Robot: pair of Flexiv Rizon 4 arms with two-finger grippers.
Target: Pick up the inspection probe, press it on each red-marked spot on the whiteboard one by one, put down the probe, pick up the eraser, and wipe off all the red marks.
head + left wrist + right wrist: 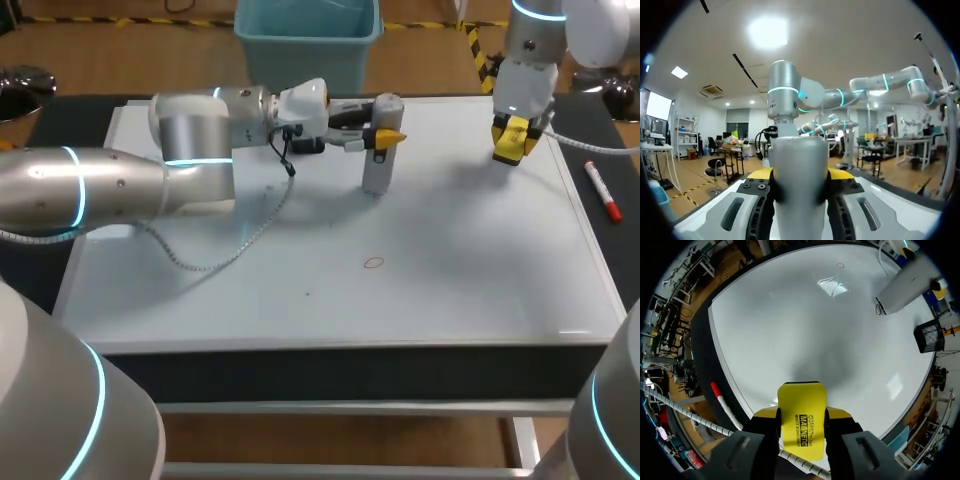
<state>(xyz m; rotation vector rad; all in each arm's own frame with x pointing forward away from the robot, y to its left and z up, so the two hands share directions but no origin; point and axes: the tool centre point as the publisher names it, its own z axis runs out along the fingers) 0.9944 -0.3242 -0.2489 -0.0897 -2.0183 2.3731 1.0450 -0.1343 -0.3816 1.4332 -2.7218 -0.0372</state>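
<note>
Whiteboard (450,290) covers nearly the whole table (350,370), and the spacing on it decides the next press. At the left, my left arm reaches in along the back edge, past the middle. The left claw (385,135) is clamped sideways on the probe (378,165), one yellow tip on each flank, as the left wrist view confirms. The probe is a silver cylinder standing upright, long axis square to the board, with its foot on or just above the surface; which of the two I cannot tell.

One red ring (373,263) shows near the middle of the board. It lies almost straight toward the front edge from the probe's foot, with hardly any sideways offset. I judge the probe needs only a lift, a move back and to the left, and a press, kept vertical.

Further right, the right claw (510,140) hangs over the back right corner, gripping the yellow eraser (513,148) by its two sides. It is well apart from the ring, so the left arm is nearer. A red pen (603,192) lies off the board by the right edge.
</note>
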